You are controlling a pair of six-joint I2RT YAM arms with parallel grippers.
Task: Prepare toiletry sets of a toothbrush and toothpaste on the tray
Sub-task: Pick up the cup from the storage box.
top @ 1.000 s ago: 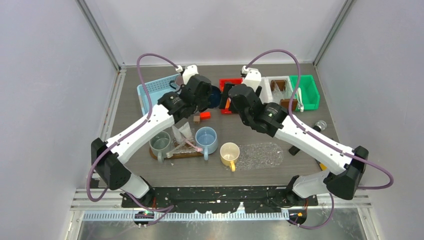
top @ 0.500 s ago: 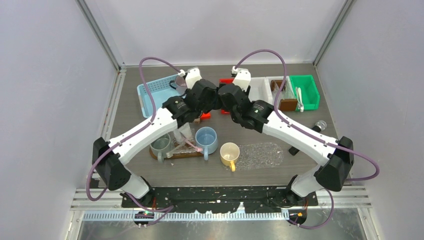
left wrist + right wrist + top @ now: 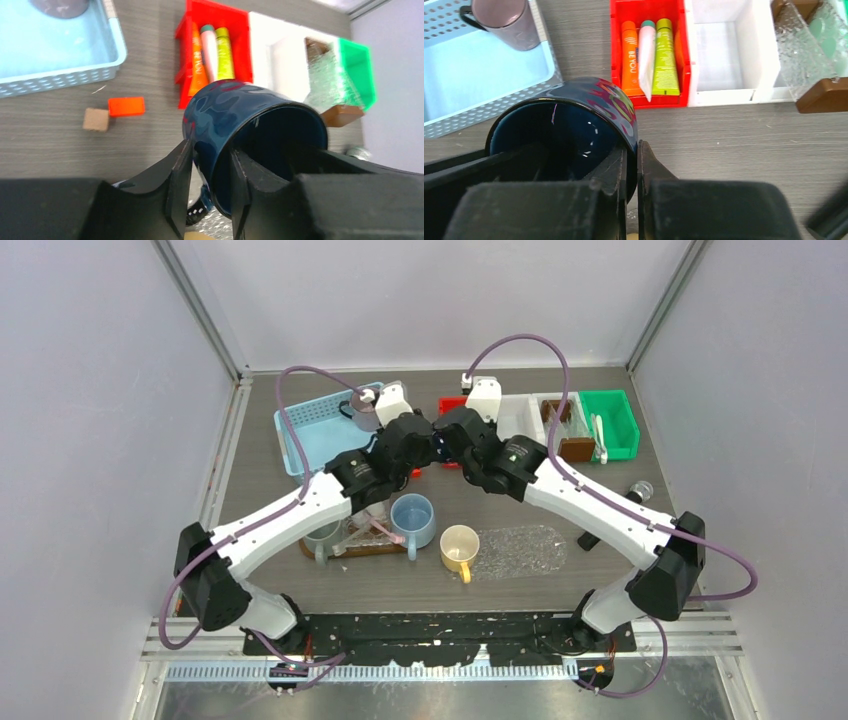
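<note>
Right wrist view, navy mug [image 3: 594, 95]: seen tipped on its side with the mouth toward the camera, held off the table [image 3: 734, 135] just in front of the red bin [image 3: 614, 55].
Right fingers [image 3: 626, 162]: clenched on the mug's wall at the rim, one finger inside and one outside.
Left fingers [image 3: 236, 167]: set astride the opposite wall of the same mug, one inside and one outside. The wall is being let go.
Place of the mug: caught between the two wrists at the middle of the table, behind the tray [image 3: 375, 550] and not on it.
Toothpaste: three tubes are laid side by side in the red bin, an orange tube [image 3: 630, 55], a white tube [image 3: 646, 50] with a teal cap, and a yellow-green tube [image 3: 665, 60].
Tray: a grey-green mug [image 3: 322, 533], partly hidden by the left arm, and a light blue mug [image 3: 412, 518] are stood on it. A pink toothbrush [image 3: 385, 530] and clear wrapping are laid between them.
Cream-yellow mug [image 3: 459, 545]: set on the table just right of the tray, beside a clear plastic wrapper [image 3: 520, 548].
Blue basket [image 3: 484, 65]: placed left of the red bin, with a mauve mug [image 3: 504, 20] stood upright in its far corner.
White bin [image 3: 724, 55]: set against the red bin's right side.
Table near the basket: an orange block [image 3: 126, 106] and a brown block [image 3: 96, 119] are laid close together.
</note>
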